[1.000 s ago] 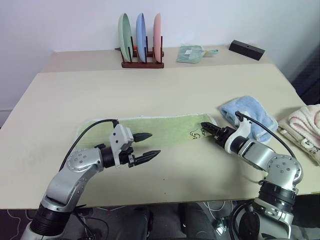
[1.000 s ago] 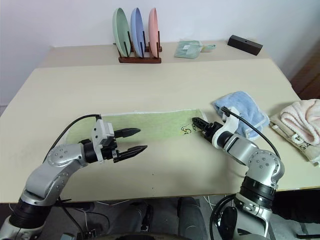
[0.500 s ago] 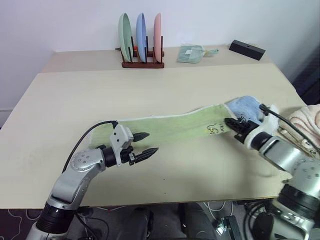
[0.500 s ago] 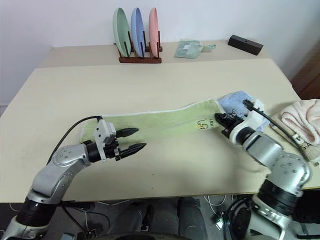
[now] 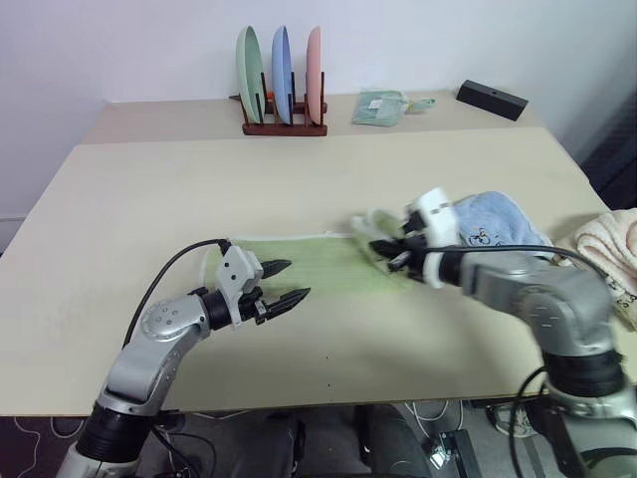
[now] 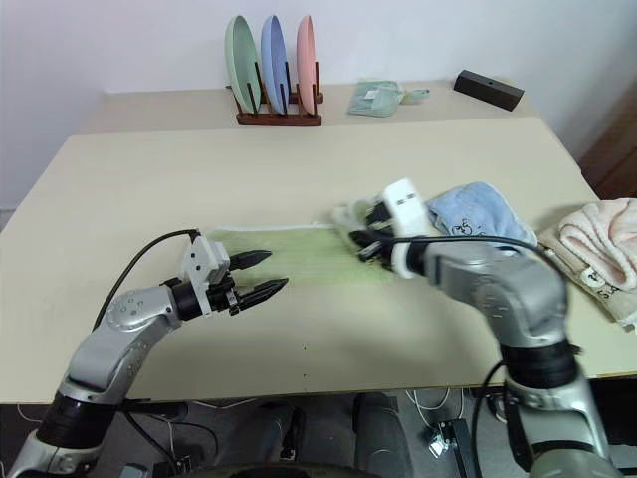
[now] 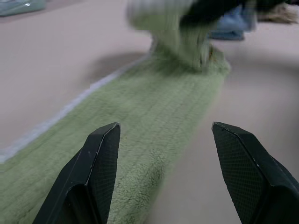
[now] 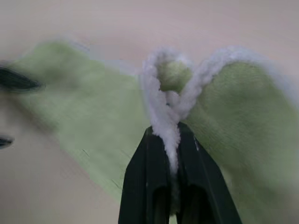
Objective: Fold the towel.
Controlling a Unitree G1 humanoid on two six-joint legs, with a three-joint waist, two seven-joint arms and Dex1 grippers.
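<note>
right gripper (image 5: 390,251), clenched on the white stitched edge of the towel (image 5: 314,261), lifts that end clear of the table (image 5: 149,189), the cloth bunched at the fingertips. the remainder lies flat near the table's middle, running toward 9 o'clock. left gripper (image 5: 282,282), jaws spread and holding nothing, hovers at the towel's near edge, about 8 o'clock from the right one. a light blue towel (image 5: 493,221) lies just beyond, at 3 o'clock; a plate rack (image 5: 283,92) stands at 12 o'clock.
</note>
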